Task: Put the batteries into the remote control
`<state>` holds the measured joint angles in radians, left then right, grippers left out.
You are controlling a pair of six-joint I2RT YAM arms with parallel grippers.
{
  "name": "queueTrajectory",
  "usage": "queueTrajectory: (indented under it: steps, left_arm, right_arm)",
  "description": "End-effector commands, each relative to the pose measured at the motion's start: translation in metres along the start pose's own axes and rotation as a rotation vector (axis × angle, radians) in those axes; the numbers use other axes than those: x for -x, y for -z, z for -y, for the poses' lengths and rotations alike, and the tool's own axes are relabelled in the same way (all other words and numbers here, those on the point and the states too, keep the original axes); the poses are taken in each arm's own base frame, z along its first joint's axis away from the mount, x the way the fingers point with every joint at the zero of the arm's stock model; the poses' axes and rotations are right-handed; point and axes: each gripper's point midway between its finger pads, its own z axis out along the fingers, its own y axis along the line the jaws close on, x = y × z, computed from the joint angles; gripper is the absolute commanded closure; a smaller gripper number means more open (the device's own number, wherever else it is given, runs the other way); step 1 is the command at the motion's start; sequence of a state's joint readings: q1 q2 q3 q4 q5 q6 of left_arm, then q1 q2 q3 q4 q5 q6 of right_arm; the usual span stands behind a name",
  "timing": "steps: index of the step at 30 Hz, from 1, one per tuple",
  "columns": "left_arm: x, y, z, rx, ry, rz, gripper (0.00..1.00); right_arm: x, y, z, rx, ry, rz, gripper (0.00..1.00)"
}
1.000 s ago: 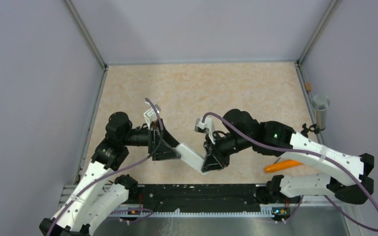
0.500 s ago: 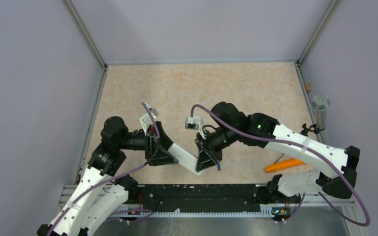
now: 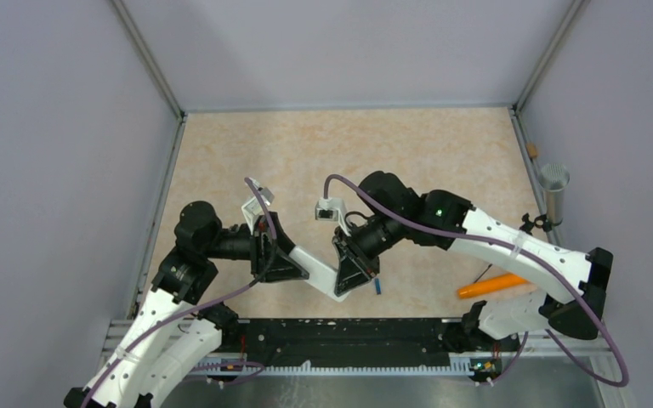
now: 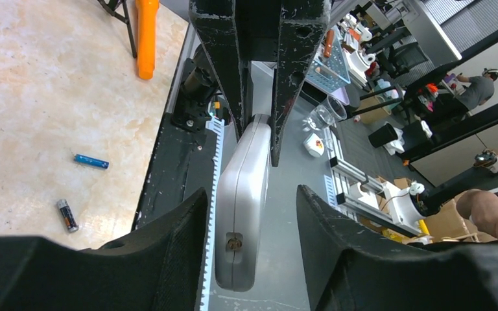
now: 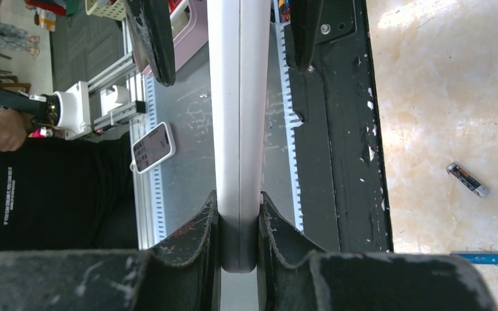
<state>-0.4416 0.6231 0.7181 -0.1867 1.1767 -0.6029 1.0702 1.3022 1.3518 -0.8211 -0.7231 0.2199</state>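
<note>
The white remote control (image 3: 321,269) hangs above the table's near edge between my two grippers. My right gripper (image 3: 351,277) is shut on one end of it; the right wrist view shows both pads pressed on the remote (image 5: 238,129). My left gripper (image 3: 292,265) is open around the other end (image 4: 243,194), with a gap at each finger. The blue battery (image 3: 377,286) lies on the table just right of the right gripper. The left wrist view shows the blue battery (image 4: 91,161) and the dark battery (image 4: 67,215) lying apart. Both also show in the right wrist view: dark (image 5: 467,179), blue (image 5: 476,258).
An orange tapered object (image 3: 489,286) lies at the near right, also seen in the left wrist view (image 4: 146,32). A grey metal cup (image 3: 553,189) stands at the right wall. A black rail with a white toothed strip (image 3: 340,331) runs along the near edge. Grey walls enclose the table.
Both arms have shifted a little left with the remote between them. The right arm has reached farther left, uncovering the blue battery beside it.
</note>
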Motion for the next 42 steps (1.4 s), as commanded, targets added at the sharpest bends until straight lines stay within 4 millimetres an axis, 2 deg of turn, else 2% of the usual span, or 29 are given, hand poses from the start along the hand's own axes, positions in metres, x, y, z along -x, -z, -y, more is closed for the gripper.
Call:
queueTrajectory:
  steps: [1, 6, 8, 9, 10, 12, 15, 20, 24, 28, 33, 42]
  left_arm:
    - [0.012, 0.001, 0.012, -0.022, -0.079, 0.022, 0.48]
    - [0.008, 0.0, 0.012, -0.028, -0.071, 0.015, 0.66]
    - [0.009, 0.0, 0.01, -0.023, -0.066, 0.017, 0.79]
    - [0.009, 0.0, 0.01, -0.019, -0.063, 0.019, 0.92]
    - [0.01, -0.001, 0.008, -0.013, -0.058, 0.023, 1.0]
    - [0.011, -0.002, 0.005, -0.003, -0.049, 0.027, 1.0]
    - [0.011, -0.002, 0.001, 0.018, -0.04, 0.04, 1.0]
    - [0.014, -0.002, -0.013, 0.088, -0.022, 0.092, 1.0]
    - [0.013, -0.002, -0.029, 0.154, 0.014, 0.128, 1.0]
    - [0.015, 0.001, -0.043, 0.223, 0.037, 0.187, 1.0]
    - [0.017, 0.005, -0.055, 0.284, 0.067, 0.253, 1.0]
    - [0.02, 0.004, -0.065, 0.274, 0.143, 0.351, 1.0]
  right_arm:
    - [0.02, 0.008, -0.012, 0.037, 0.05, 0.047, 1.0]
    - [0.023, 0.009, -0.01, 0.038, 0.048, 0.052, 1.0]
    - [0.023, 0.008, -0.009, 0.039, 0.046, 0.048, 1.0]
    - [0.023, 0.008, -0.008, 0.037, 0.047, 0.046, 1.0]
    - [0.023, 0.008, -0.008, 0.036, 0.049, 0.047, 1.0]
    - [0.024, 0.008, -0.006, 0.02, 0.049, 0.049, 1.0]
    - [0.023, 0.01, 0.001, -0.027, 0.044, 0.064, 0.85]
    - [0.024, 0.018, 0.021, -0.145, 0.011, 0.16, 0.55]
    - [0.024, 0.031, 0.043, -0.263, -0.038, 0.274, 0.43]
    - [0.018, 0.045, 0.061, -0.364, -0.092, 0.39, 0.37]
    - [0.01, 0.056, 0.079, -0.449, -0.176, 0.518, 0.35]
    - [0.004, 0.054, 0.088, -0.396, -0.281, 0.702, 0.31]
